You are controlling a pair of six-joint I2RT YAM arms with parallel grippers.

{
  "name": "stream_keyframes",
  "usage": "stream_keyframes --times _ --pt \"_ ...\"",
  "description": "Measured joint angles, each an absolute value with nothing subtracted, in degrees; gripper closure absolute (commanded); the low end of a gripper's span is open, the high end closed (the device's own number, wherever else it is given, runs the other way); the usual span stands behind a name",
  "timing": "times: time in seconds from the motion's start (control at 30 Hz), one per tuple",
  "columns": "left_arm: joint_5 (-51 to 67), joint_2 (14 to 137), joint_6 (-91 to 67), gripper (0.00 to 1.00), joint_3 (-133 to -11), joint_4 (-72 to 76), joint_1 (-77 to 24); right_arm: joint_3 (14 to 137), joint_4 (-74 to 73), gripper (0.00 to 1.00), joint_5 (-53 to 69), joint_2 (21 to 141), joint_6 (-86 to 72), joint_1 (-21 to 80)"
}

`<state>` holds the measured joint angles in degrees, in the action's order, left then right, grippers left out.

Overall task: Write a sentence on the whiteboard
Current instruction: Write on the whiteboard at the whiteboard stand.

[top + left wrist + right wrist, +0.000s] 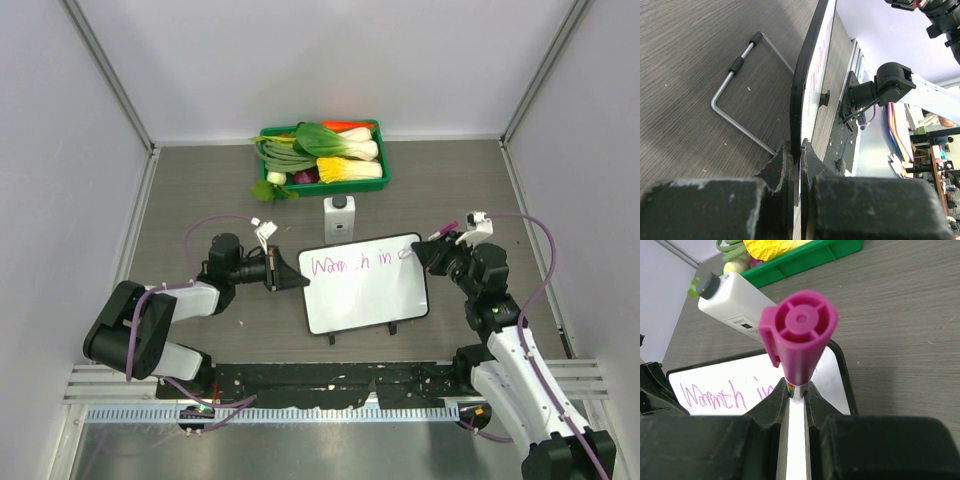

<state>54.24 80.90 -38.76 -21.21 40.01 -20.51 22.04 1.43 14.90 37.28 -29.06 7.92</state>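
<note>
Both grippers pinching, jaws nearly closed.
Left gripper (pixel 799 150) jaws clamp the flat white dark-rimmed whiteboard (pixel 370 300) edge; right gripper (pixel 797 394) jaws nip a magenta plastic marker (pixel 799 335) near the pink handwritten sentence (pixel 352 263).

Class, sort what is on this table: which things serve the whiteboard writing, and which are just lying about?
In use: whiteboard, sentence, pink marker, left tool gripping the board's edge, right tool holding the marker.
Lying about: white bottle, green tray, vegetables in it.
</note>
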Motion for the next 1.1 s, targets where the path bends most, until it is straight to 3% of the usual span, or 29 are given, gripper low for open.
stream_keyframes --times 1.1 --pt "54.24 80.88 -38.76 1.0 -21.21 39.99 -20.51 22.39 2.83 0.99 8.8 37.28 -29.71 8.16"
